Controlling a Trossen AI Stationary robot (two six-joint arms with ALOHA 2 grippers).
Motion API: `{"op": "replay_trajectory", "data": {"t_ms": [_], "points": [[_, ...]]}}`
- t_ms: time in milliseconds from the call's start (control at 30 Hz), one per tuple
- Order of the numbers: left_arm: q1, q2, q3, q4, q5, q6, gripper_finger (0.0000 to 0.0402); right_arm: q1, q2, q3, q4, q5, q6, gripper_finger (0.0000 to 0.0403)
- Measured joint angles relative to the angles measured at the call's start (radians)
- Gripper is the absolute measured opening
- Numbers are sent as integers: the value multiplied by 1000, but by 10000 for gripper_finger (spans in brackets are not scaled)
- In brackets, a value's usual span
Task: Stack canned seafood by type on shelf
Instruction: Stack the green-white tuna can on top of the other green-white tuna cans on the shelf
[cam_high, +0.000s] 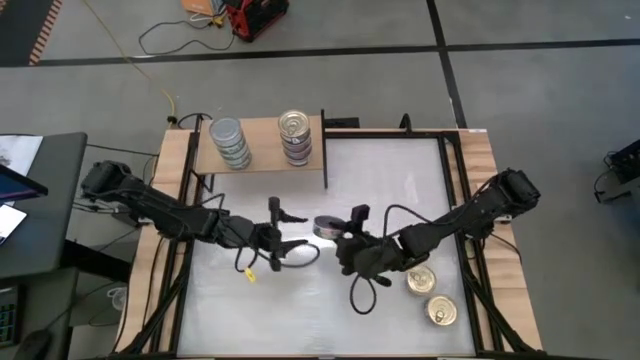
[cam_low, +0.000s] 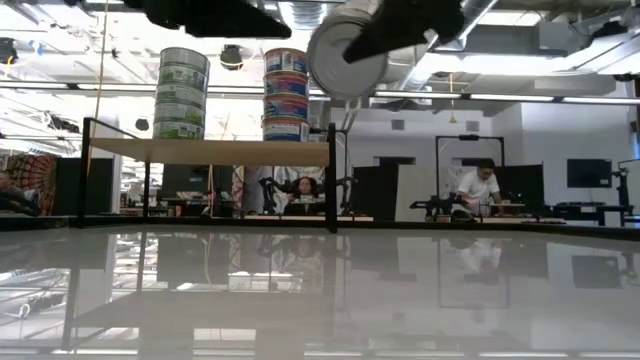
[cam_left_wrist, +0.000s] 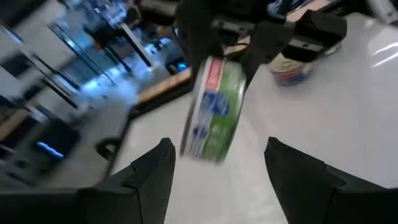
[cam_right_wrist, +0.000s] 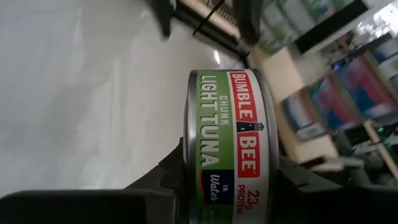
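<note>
The right gripper (cam_right_wrist: 227, 186) clamps a green-labelled tuna tin (cam_right_wrist: 231, 146) between its jaws, the tin turned on edge so its label faces the wrist camera and its flat ends meet the fingers. It hangs clear above the white table (cam_high: 300, 310), seemingly mid-carry toward the shelf (cam_high: 262, 158).

Facing it, the left gripper (cam_left_wrist: 217, 168) stands with jaws wide apart and nothing between them. The tin sits just ahead of that gap, gripped by the other arm, which suggests a handover or a wait.

On the shelf, beyond both sets of jaws, two stacks rise side by side: a green-labelled stack (cam_low: 181, 95) and a blue-labelled stack (cam_low: 286, 95), evidently sorted by type. The held tin's colour likely points it to the green one.

Behind the right jaws, two gold-lidded tins (cam_high: 430, 295) remain unstacked on the table, near its edge.
</note>
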Motion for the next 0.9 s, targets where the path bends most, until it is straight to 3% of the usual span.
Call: {"op": "replay_trajectory", "data": {"t_ms": [167, 300, 533, 700, 900], "points": [[-23, 67, 68, -12, -110, 130, 259, -14, 0, 0, 113, -3, -105, 163], [-23, 115, 105, -22, -140, 193, 275, -12, 0, 0, 181, -6, -180, 167], [-23, 148, 138, -21, -234, 254, 271, -12, 0, 0, 208, -35, -216, 154], [-23, 149, 138, -22, -234, 301, 231, -12, 0, 0, 245, -36, -220, 181], [-23, 149, 138, -25, -238, 313, 129, -12, 0, 0, 264, -63, -238, 182]]}}
